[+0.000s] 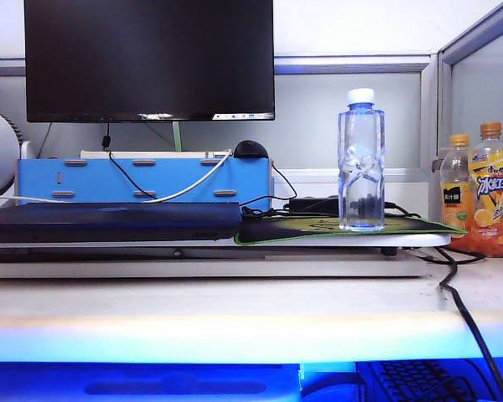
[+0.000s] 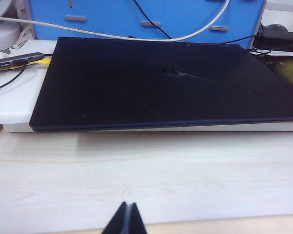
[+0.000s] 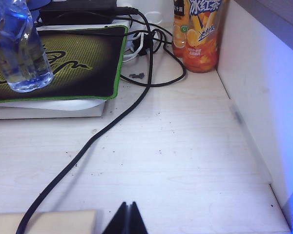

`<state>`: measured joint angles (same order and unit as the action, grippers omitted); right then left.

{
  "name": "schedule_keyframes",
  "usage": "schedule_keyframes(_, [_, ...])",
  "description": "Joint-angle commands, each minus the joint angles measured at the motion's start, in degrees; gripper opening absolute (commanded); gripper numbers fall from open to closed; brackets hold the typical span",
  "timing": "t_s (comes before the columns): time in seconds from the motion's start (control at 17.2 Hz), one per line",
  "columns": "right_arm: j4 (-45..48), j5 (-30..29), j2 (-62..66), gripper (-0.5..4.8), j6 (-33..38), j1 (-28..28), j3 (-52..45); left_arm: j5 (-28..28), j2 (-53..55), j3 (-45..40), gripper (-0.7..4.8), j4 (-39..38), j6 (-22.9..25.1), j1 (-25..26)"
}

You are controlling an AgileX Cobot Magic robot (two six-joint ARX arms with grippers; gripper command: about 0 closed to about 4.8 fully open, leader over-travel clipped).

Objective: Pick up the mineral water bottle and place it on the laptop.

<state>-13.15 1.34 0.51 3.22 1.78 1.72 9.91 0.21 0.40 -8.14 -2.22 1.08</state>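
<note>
Both grippers sit low over the near part of the pale wood-grain desk (image 2: 146,180), and neither appears in the exterior view. Left gripper (image 2: 126,220) shows in its wrist view as a dark wedge with its two fingers pressed together and nothing between them; the right gripper (image 3: 127,219) looks the same in its own view, fingertips meeting, holding nothing.

Ahead of the left gripper, past a bare stretch of desk, the wide, thin, dark navy laptop (image 2: 166,83) lies flat and closed on a white raised platform (image 2: 14,105). Behind it stands a blue box with slots (image 1: 142,180), a white cable (image 2: 136,38) draped across its front, and above that a big black monitor (image 1: 149,59) against a grey partition wall.

Ahead of the right gripper a black cable (image 3: 112,122) snakes over the desk. Beyond it lies a green-edged black mouse pad (image 3: 73,58) (it rests on the same platform, right of the laptop in the exterior view), and on it stands the tall clear mineral water bottle with a white cap (image 1: 360,159), upright, well apart from both grippers. Two orange-labelled drink bottles (image 1: 479,193) stand in the far right corner by the partition.
</note>
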Motion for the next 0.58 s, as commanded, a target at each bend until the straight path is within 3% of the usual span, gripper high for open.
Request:
schedule_keyframes(0.06, [-0.3,0.0,0.0,0.00,0.2,0.0,0.0,0.4,-0.1,0.0,-0.02,-0.3,0.1,0.0])
schedule_keyframes(0.58, [0.2,0.0,0.0,0.00,0.2,0.0,0.0,0.4,-0.1,0.0,-0.02,-0.3,0.1,0.0])
